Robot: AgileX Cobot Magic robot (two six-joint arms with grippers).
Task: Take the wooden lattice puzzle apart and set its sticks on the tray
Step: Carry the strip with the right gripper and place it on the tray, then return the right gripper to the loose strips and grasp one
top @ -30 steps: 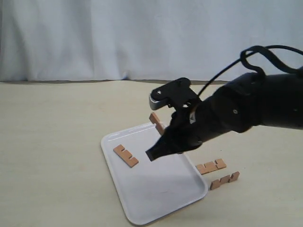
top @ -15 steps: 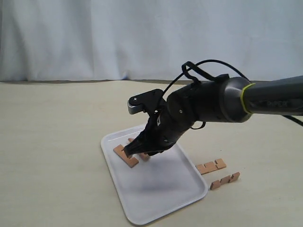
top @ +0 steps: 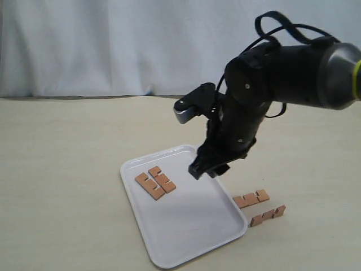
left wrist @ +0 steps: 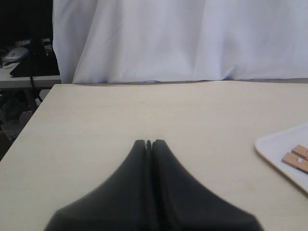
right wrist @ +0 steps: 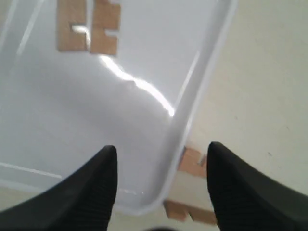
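Note:
No assembled wooden lattice puzzle is in view; only loose sticks show. Two sticks lie side by side at the far left of the white tray. They also appear in the right wrist view as sticks on the tray. One stick and another stick lie on the table right of the tray. My right gripper hangs open and empty above the tray's right rim, jaws wide apart. My left gripper is shut and empty over bare table.
A white curtain closes off the back of the beige table. The right arm's black cable loops above its wrist. In the left wrist view the table's edge shows, with clutter beyond it.
My right gripper carried a stick down onto the tray, opened and left it beside the first stick. It then rose and swung back to the right.

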